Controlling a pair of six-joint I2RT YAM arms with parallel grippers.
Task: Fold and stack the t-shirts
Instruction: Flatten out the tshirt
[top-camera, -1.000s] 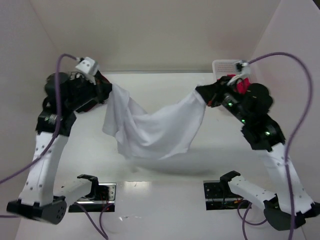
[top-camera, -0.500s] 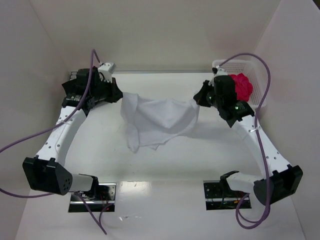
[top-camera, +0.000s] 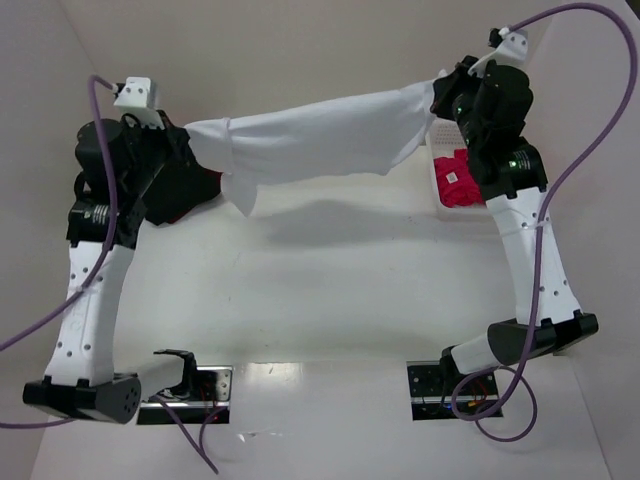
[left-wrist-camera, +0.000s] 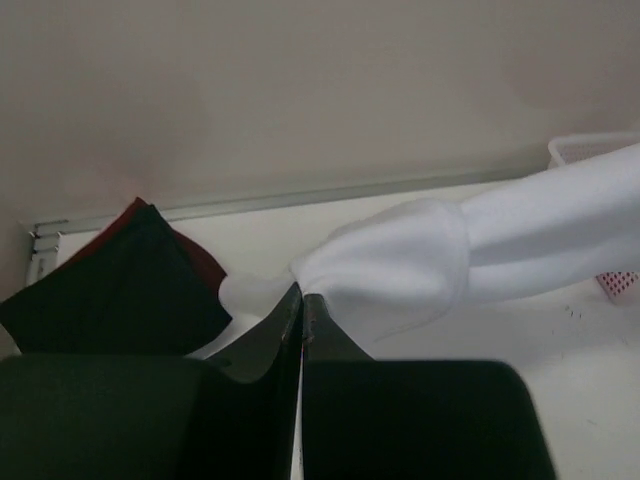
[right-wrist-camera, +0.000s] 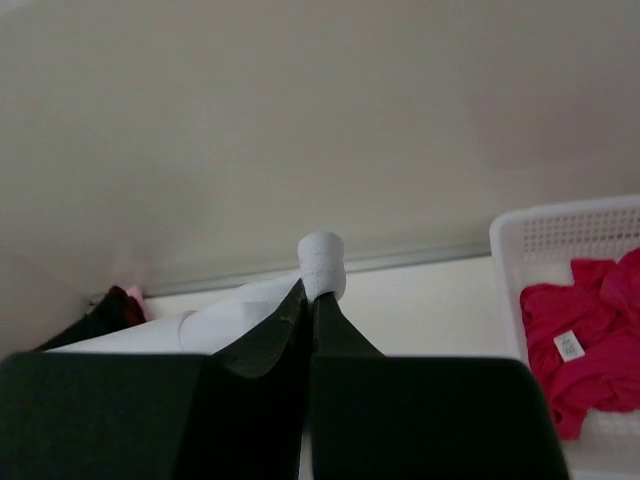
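Observation:
A white t-shirt (top-camera: 320, 140) hangs stretched in the air between my two grippers, high over the table's back half. My left gripper (top-camera: 192, 140) is shut on its left end (left-wrist-camera: 400, 265), and my right gripper (top-camera: 438, 100) is shut on its right end, where a small roll of cloth (right-wrist-camera: 322, 258) sticks out past the fingertips. A flap droops near the left end (top-camera: 243, 195). The black t-shirt (left-wrist-camera: 110, 295) lies on the dark red one (left-wrist-camera: 205, 262) at the back left. The bright pink-red t-shirt (right-wrist-camera: 585, 340) lies crumpled in the basket.
The white lattice basket (right-wrist-camera: 560, 225) stands at the back right, under my right arm (top-camera: 520, 230). Pale walls close the table on three sides. Purple cables loop off both arms. Two black mounts (top-camera: 440, 385) sit at the near edge.
Both arms rose and spread apart. The white t-shirt went from sagging low over the table to pulled nearly taut, high and toward the back wall.

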